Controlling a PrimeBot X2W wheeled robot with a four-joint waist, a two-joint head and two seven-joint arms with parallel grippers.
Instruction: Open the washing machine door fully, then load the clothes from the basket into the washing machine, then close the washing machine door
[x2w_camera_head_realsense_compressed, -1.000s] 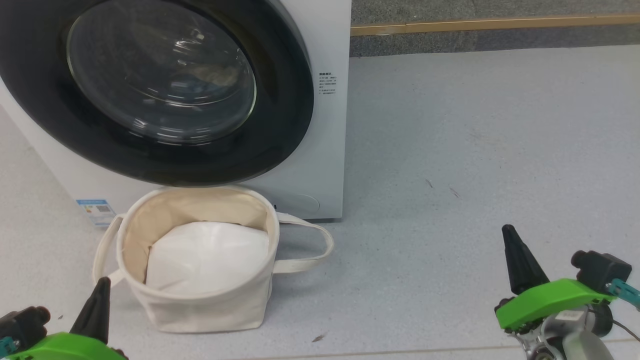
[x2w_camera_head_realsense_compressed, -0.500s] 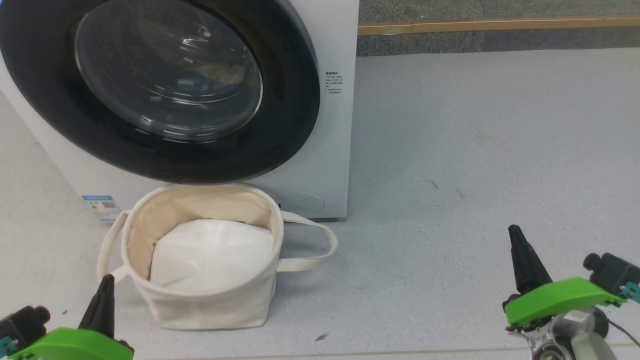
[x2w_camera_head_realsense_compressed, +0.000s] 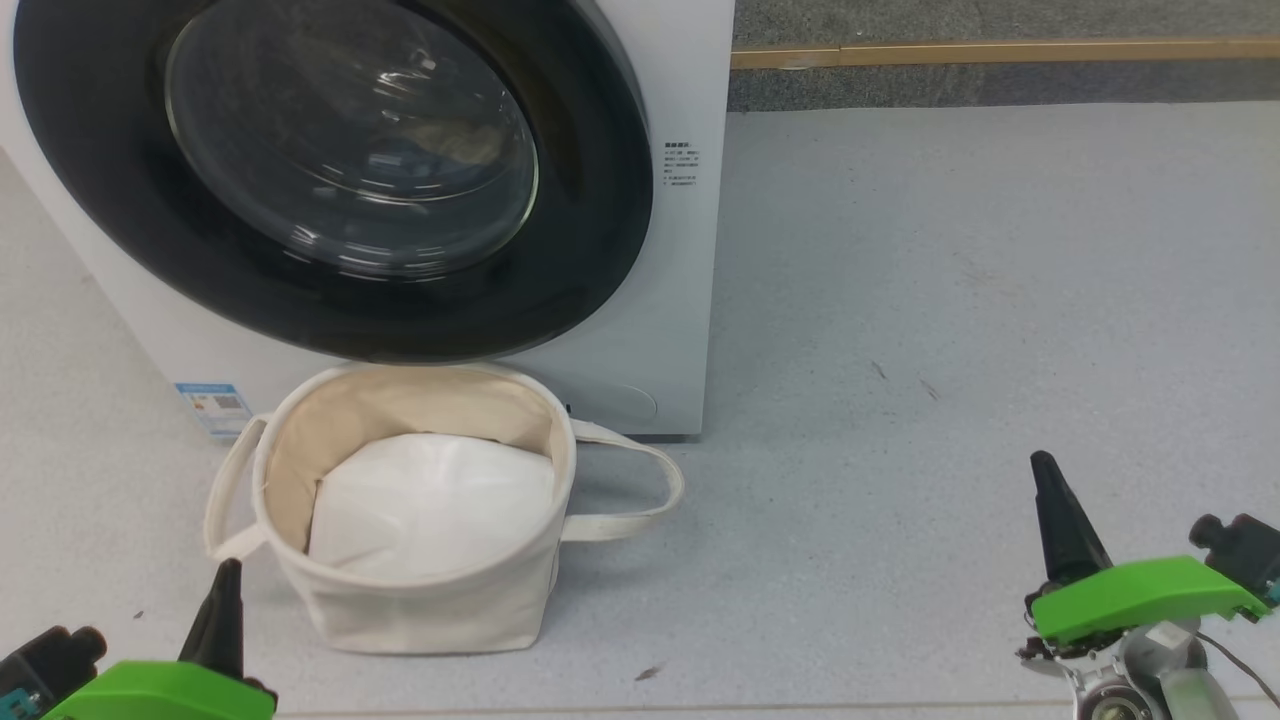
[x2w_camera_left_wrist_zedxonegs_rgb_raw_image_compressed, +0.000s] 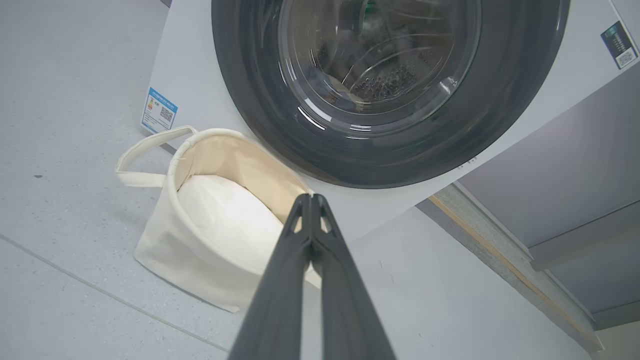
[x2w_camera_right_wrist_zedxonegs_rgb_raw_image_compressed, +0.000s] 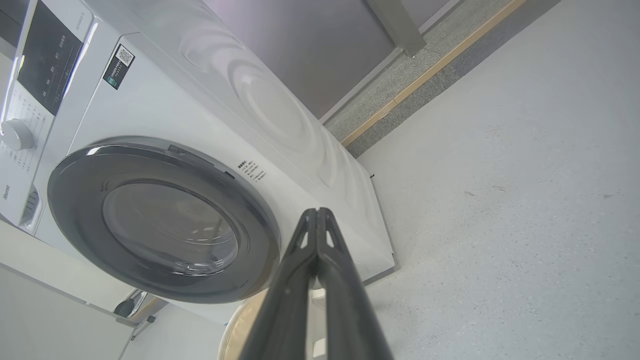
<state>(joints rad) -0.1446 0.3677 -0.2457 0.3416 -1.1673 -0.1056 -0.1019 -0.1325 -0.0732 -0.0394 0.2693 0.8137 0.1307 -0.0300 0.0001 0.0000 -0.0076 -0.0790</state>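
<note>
At six o'clock of the shut washing machine door (x2w_camera_head_realsense_compressed: 600, 200) we see the basket (x2w_camera_head_realsense_compressed: 420, 615) holding a white pad (x2w_camera_head_realsense_compressed: 430, 505) on grey floor (x2w_camera_head_realsense_compressed: 950, 300), our left claw (x2w_camera_head_realsense_compressed: 229, 578) and right claw (x2w_camera_head_realsense_compressed: 1045, 472) clenched, empty.

The left gripper's (x2w_camera_left_wrist_zedxonegs_rgb_raw_image_compressed: 311, 199) two long dark fingers (x2w_camera_left_wrist_zedxonegs_rgb_raw_image_compressed: 280, 290) are seen pressed together, with the round off-white canvas basket (x2w_camera_left_wrist_zedxonegs_rgb_raw_image_compressed: 190, 260), a flat white pad (x2w_camera_left_wrist_zedxonegs_rgb_raw_image_compressed: 225, 215) inside, placed left of their tips, and the big white washing machine's (x2w_camera_left_wrist_zedxonegs_rgb_raw_image_compressed: 195, 60) glossy black-rimmed glass door (x2w_camera_left_wrist_zedxonegs_rgb_raw_image_compressed: 247, 110) shown closed beyond them.
</note>
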